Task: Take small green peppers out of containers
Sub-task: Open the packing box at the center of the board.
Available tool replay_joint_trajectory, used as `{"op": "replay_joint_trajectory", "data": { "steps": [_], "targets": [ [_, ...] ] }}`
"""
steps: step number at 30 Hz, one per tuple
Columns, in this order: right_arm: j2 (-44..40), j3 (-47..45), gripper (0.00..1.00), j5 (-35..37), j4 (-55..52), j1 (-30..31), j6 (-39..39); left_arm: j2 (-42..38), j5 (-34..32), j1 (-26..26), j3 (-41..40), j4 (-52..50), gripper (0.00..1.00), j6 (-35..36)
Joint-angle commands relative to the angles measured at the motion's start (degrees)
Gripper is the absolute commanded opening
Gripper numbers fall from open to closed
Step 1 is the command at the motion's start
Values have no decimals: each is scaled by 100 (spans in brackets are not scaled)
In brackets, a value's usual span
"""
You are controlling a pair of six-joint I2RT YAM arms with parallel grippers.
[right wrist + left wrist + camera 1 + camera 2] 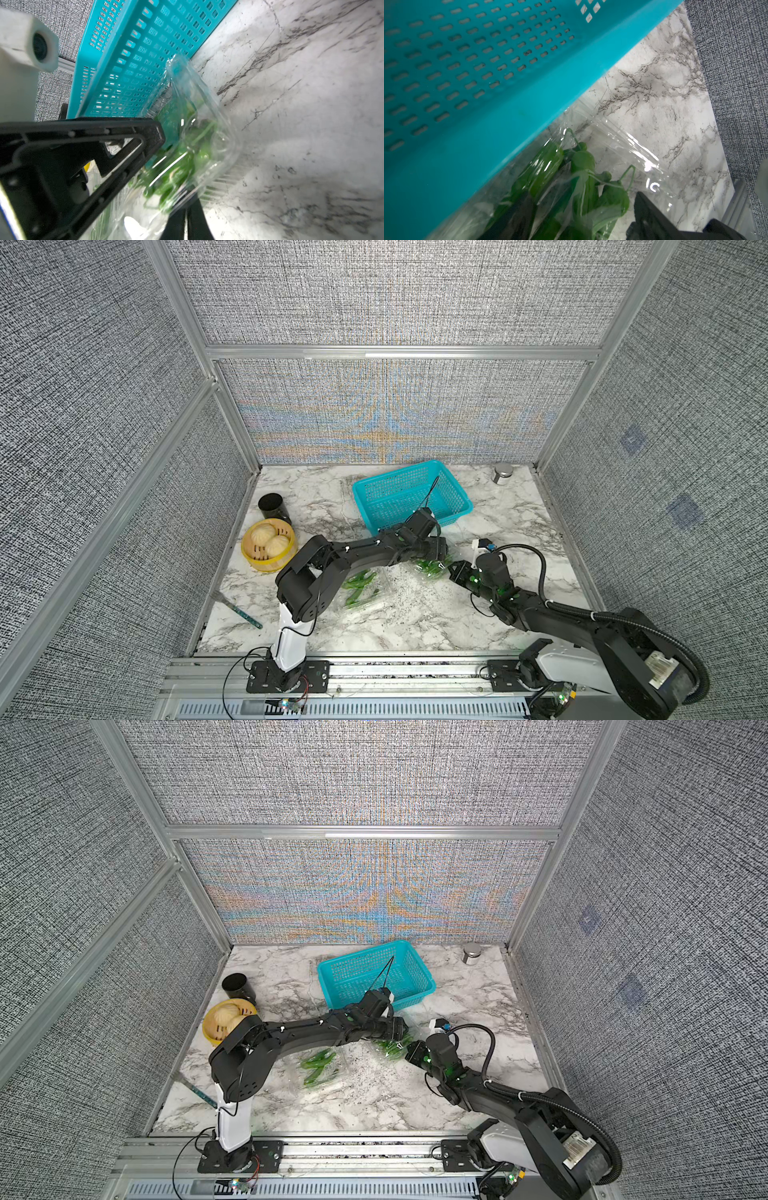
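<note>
Two containers are in play, and the top views give you both. One clear clamshell (368, 601) lies on the marble table (415, 626) just beside the left arm's elbow, small green peppers (358, 581) showing through it. The second container (417, 570) sits against the front of the teal basket (399, 473), between your two grippers. The right wrist camera sees part of that clear clamshell. In the left wrist view you get more peppers and their thin stems packed behind glinting plastic, and the left gripper (582, 195) with its jaws spread wide to either side of that load. You cannot tell whether they press the plastic. Over in the right wrist view you get what the top views hide: the right gripper (187, 207) has its fingers pinched together on the lip of the second container. The left gripper's black finger frame lies across the box's other end. As for the poses, the left arm rises from the front rail, folds at the elbow and stretches its forearm rightward to the basket. The right arm leans in low from the right, wrist angled toward the centre.
</note>
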Motion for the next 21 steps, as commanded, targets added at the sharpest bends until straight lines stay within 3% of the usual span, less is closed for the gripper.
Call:
{"op": "replay_joint_trajectory", "data": {
  "steps": [1,13,21],
  "targets": [
    [-103,-22,6,-186,-3,7,-75,42,359,-25,-32,-921,79,-56],
    [-442,65,5,-240,-561,-3,-173,-511,-580,-246,589,-2053,90,742],
    [-527,-6,5,-364,-536,-19,-216,-911,-731,-335,603,-2355,94,896]
  ]
}}
